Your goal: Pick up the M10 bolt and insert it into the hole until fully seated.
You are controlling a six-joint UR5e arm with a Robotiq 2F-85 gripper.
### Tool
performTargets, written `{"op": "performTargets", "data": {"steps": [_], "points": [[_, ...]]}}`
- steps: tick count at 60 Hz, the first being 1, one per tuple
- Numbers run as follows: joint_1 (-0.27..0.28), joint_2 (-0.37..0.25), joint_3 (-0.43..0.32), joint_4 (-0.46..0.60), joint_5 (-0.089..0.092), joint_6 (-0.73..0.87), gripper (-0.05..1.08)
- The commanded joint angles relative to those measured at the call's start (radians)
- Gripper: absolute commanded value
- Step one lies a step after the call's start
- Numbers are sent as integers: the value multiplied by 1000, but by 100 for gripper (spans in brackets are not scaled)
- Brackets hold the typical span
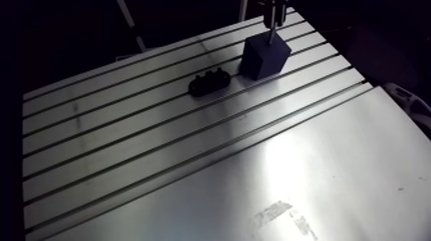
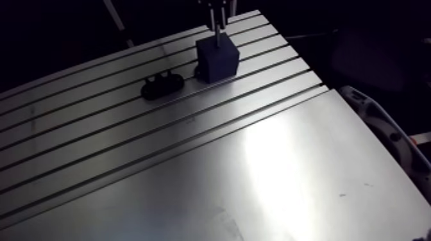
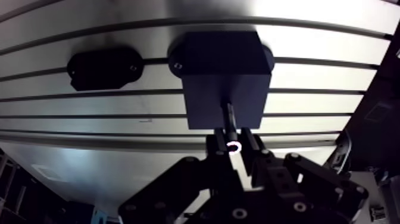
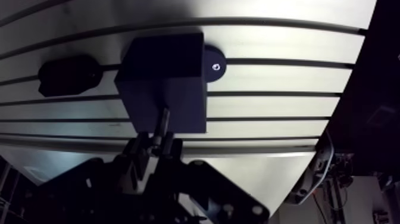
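A dark blue block (image 1: 264,56) stands upright on the slotted aluminium table (image 1: 192,160), near its far edge. Directly over the block is my gripper (image 3: 233,143), shut on the head of the M10 bolt (image 3: 229,116). The bolt's thin shank (image 1: 272,33) points straight down, and its tip meets the block's top face. The hole itself is hidden by the shank. In the wrist view the block (image 3: 223,71) fills the space just ahead of the fingers.
A low black holder (image 1: 210,82) lies on the table beside the block, a short gap away. The block sits on an oblong black base with rounded ends. The smooth plate (image 1: 333,166) takes up the near half of the table.
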Motion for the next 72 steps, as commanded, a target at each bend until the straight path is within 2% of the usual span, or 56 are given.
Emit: {"op": "performTargets", "data": {"steps": [1, 72], "points": [[1, 0, 0, 0, 0, 0, 108], [2, -2, 6, -6, 0, 0, 108]]}}
